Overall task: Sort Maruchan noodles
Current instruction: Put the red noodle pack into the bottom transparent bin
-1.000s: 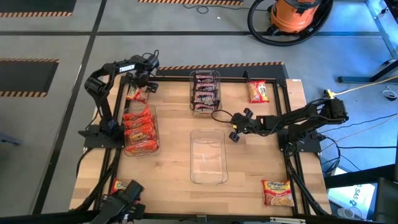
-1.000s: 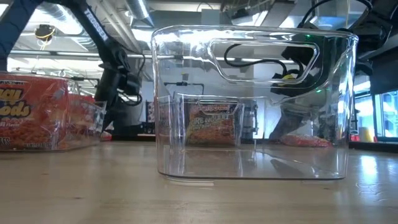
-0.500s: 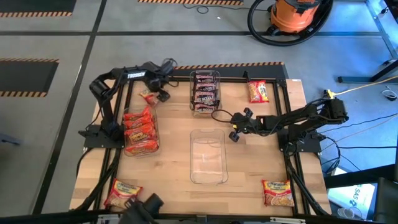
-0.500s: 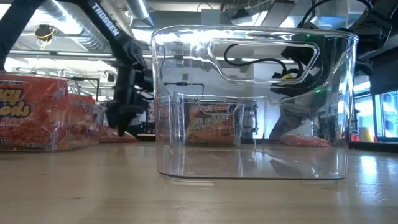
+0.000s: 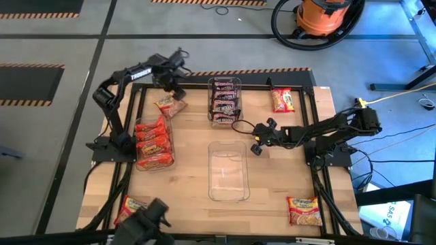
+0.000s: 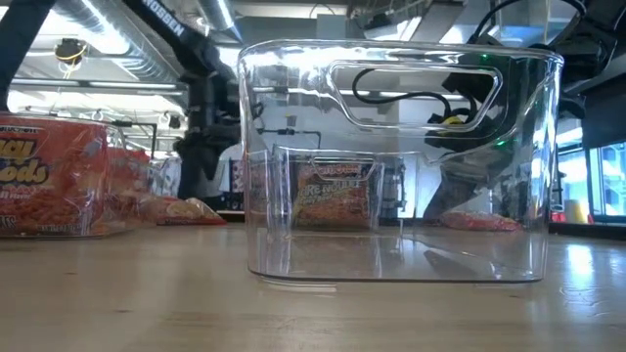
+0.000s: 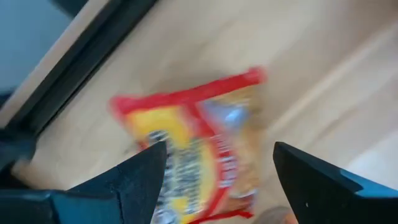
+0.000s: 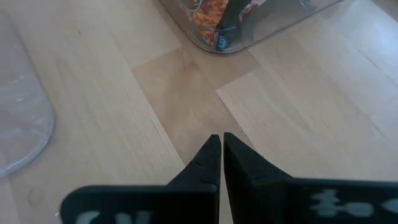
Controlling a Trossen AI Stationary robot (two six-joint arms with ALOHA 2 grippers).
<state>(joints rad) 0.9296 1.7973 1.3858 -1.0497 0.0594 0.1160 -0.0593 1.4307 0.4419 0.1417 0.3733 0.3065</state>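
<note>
The left arm had swung from the far left corner of the table toward the middle, and the red-and-yellow packet that was with it a second before lay on the wood, just left of the bin of dark packets. The left gripper hung above that packet, a little beyond it, fingers spread wide and holding nothing; its own camera looked straight down on the wrapper between the two dark fingers.

The right gripper sat low, just right of the same bin and near the empty clear bin, fingers pinched together on nothing. That arm looked to be waiting.

The sorting looked partly done: the dark packets filled their bin, the orange-red ones filled the bin well to its left, and the empty bin in front had taken nothing. Loose red-and-yellow packets lay scattered: one to the right of the dark bin, one at the near right corner, one at the near left corner.

My read: the packet had been dropped short. The next move called for coming down on it, closing across the crinkly wrapper, and carrying it to the empty bin.
</note>
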